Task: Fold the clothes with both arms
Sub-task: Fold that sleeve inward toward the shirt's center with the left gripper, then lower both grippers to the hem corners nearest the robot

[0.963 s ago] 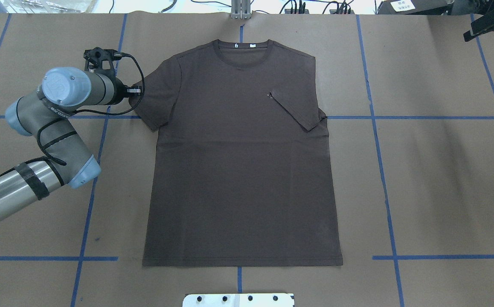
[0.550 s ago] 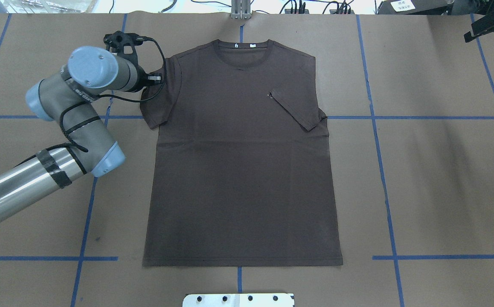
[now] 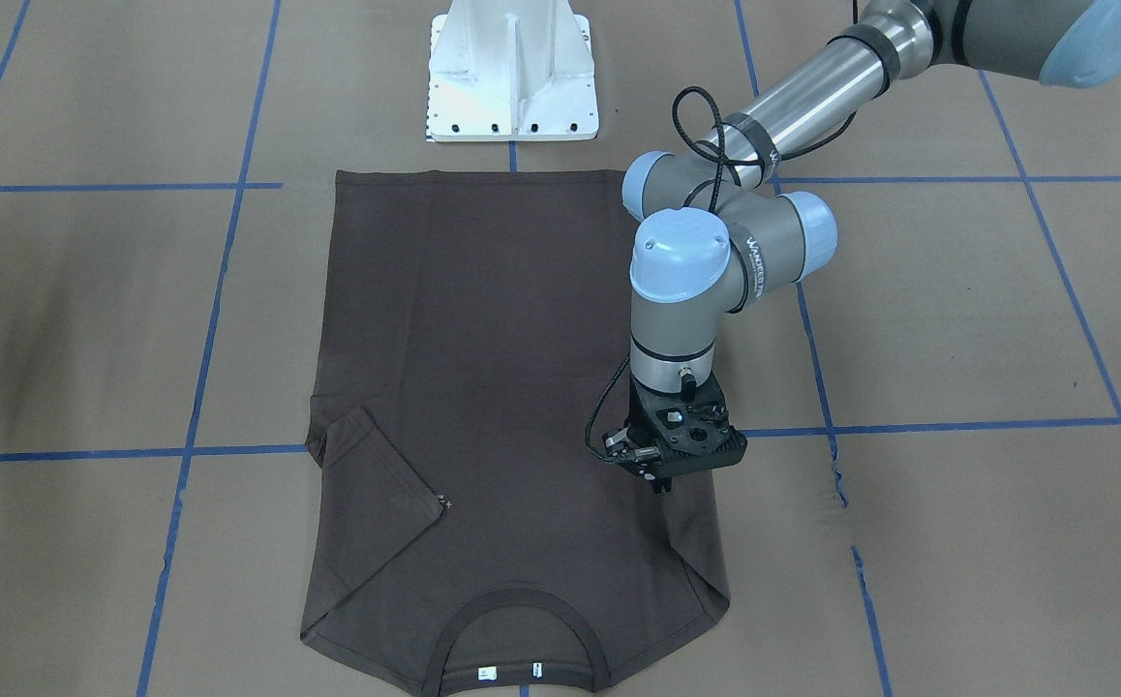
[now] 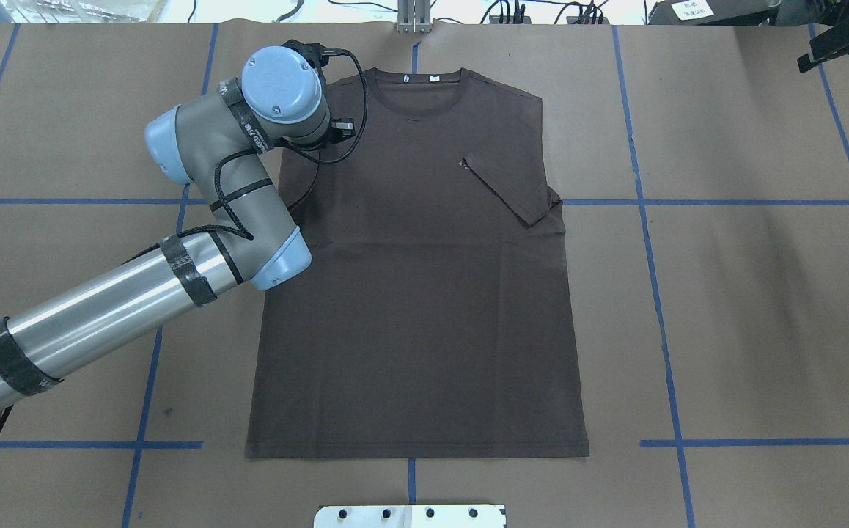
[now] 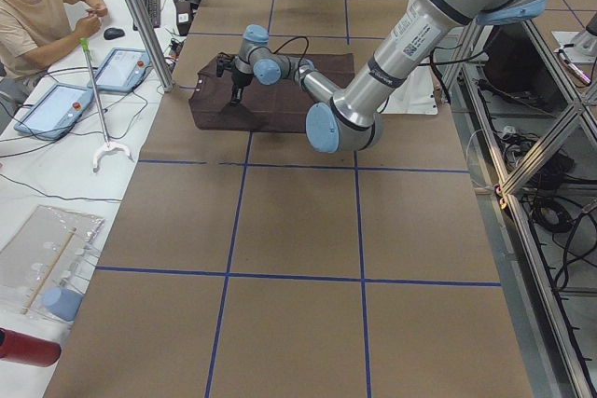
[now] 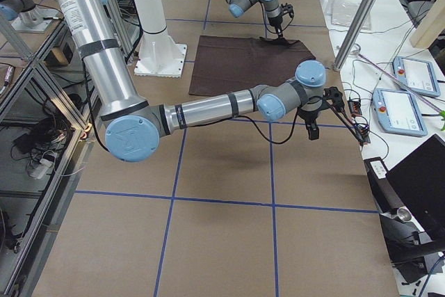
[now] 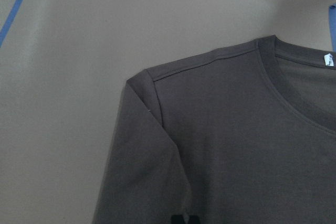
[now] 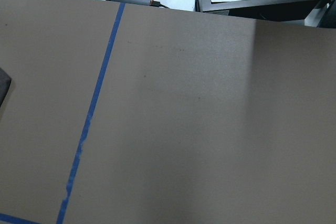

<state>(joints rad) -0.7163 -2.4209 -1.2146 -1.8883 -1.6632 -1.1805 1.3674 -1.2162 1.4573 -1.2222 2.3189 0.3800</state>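
Note:
A dark brown T-shirt (image 4: pixel 424 293) lies flat on the brown paper table, its collar (image 4: pixel 415 77) at the far edge. One sleeve (image 4: pixel 512 183) lies folded in over the chest. My left gripper (image 3: pixel 662 481) is shut on the other sleeve and holds it lifted over the shirt's shoulder area; in the overhead view the wrist hides it. In the left wrist view the fingertips (image 7: pixel 184 219) pinch fabric at the bottom edge. My right gripper (image 4: pixel 835 44) hangs off the shirt at the far right corner; its jaws are unclear.
The white pedestal base (image 3: pixel 512 77) stands at the shirt's hem. Blue tape lines (image 4: pixel 644 220) cross the table (image 4: pixel 725 293). A metal post (image 4: pixel 413 15) and cables sit past the far edge. A person (image 5: pixel 37 16) sits at a side desk with tablets.
My left arm has swung right, carrying the sleeve from the shirt's outer side in over the shoulder. The right arm has not moved.

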